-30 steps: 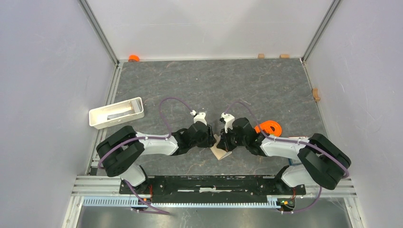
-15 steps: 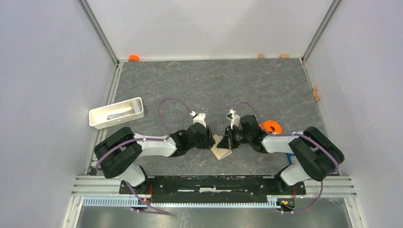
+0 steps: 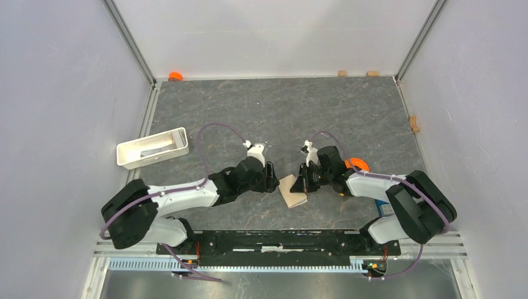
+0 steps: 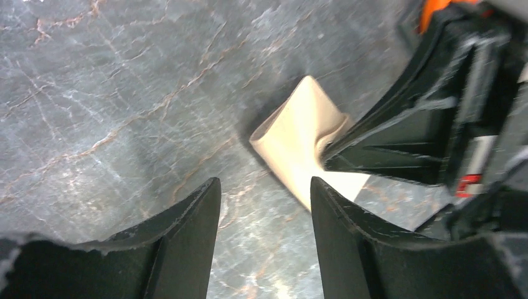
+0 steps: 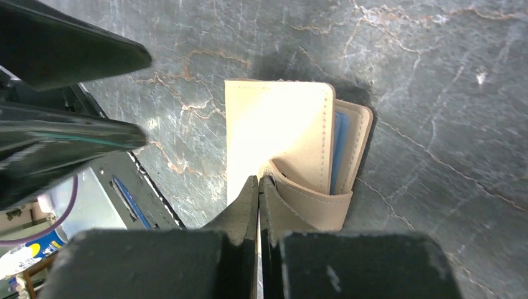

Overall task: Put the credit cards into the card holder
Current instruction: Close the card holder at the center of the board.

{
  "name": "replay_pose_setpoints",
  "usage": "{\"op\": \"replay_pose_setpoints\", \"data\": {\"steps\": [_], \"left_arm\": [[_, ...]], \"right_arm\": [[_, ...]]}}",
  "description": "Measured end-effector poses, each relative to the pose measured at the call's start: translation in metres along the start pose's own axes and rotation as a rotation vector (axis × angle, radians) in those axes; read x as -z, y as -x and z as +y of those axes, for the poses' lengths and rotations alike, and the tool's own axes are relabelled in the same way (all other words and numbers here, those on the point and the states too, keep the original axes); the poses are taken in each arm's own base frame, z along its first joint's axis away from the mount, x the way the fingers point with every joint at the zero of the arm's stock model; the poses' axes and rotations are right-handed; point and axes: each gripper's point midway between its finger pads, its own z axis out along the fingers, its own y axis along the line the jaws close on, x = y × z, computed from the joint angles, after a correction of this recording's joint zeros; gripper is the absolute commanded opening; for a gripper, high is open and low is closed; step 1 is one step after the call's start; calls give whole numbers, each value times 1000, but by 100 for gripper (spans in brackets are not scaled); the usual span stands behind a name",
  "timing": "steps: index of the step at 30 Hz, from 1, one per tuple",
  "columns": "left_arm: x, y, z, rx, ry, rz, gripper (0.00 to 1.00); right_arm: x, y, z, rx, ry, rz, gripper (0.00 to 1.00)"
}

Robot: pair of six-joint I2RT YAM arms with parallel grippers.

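The beige card holder [image 3: 292, 191] lies folded on the dark table between my two grippers. A thin blue edge of a credit card [image 5: 338, 149] shows between its covers; other cards are hidden. The snap tab [image 5: 311, 202] wraps round the near edge. My right gripper [image 5: 258, 180] is shut, its tips pinching the edge of the holder's flap. My left gripper [image 4: 264, 184] is open with only bare table between its fingers; the holder [image 4: 299, 131] lies just ahead of it, to the right. From above, the left gripper [image 3: 272, 180] sits left of the holder and the right gripper [image 3: 301, 180] at its right edge.
A white tray [image 3: 152, 148] stands at the left. An orange ring [image 3: 357, 165] lies partly hidden behind my right arm. A small orange item [image 3: 175, 76] and wooden blocks [image 3: 341, 73] sit along the back wall, another block [image 3: 414, 123] at the right wall.
My left gripper has opened wider and drawn back to the left, off the card holder. The right gripper has stayed shut at the holder, which now shows more fully.
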Motion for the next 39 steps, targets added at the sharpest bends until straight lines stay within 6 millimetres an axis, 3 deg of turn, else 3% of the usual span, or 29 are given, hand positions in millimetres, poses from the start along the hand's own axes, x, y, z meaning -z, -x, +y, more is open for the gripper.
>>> {"op": "replay_pose_setpoints", "data": {"steps": [4, 9, 13, 21, 32, 39], "left_arm": [[6, 11, -11, 62, -43, -40, 62], [-8, -15, -7, 129, -40, 33, 62], [-18, -37, -3, 162, -28, 94, 62], [-25, -37, -17, 221, -81, 78, 63], [-32, -34, -22, 258, -96, 61, 57], [-35, -34, -23, 268, -102, 56, 55]], "right_arm": [[8, -2, -2, 13, -22, 20, 6], [22, -10, 0, 38, -45, 48, 14], [35, -5, 4, 68, -74, 43, 23], [49, 13, -3, 156, -193, -1, 42], [41, 30, 1, 354, -434, -25, 45], [28, 26, 0, 428, -555, 33, 47]]}}
